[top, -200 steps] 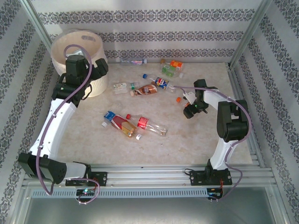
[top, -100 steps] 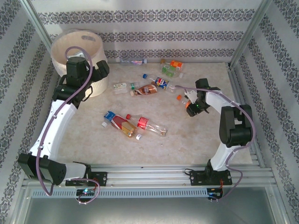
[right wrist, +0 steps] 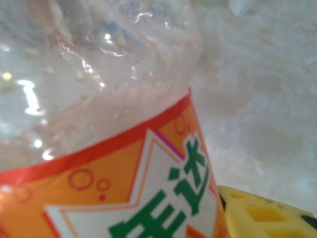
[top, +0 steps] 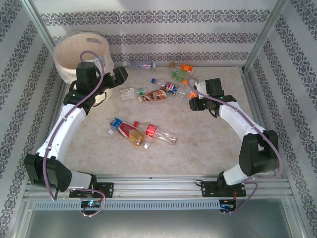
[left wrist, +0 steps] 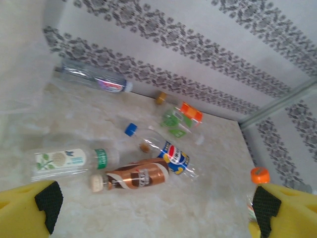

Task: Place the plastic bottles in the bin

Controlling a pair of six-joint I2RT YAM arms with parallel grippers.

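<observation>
Now gripped: orange-labelled bottle point(right wrist: 99, 148)

The right gripper point(top: 194, 103) is closed on the orange-labelled bottle at the right of the table point(top: 208, 148). The left gripper point(top: 119, 78) hangs wide open and empty beside the bin point(top: 62, 62) in the far left corner. Other bottles point(top: 141, 133) lie scattered mid-table.

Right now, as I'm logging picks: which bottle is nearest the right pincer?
The clear bottle with the orange label and green lettering, right beside a yellow finger of the right pincer; the other bottles lie apart from it.
</observation>
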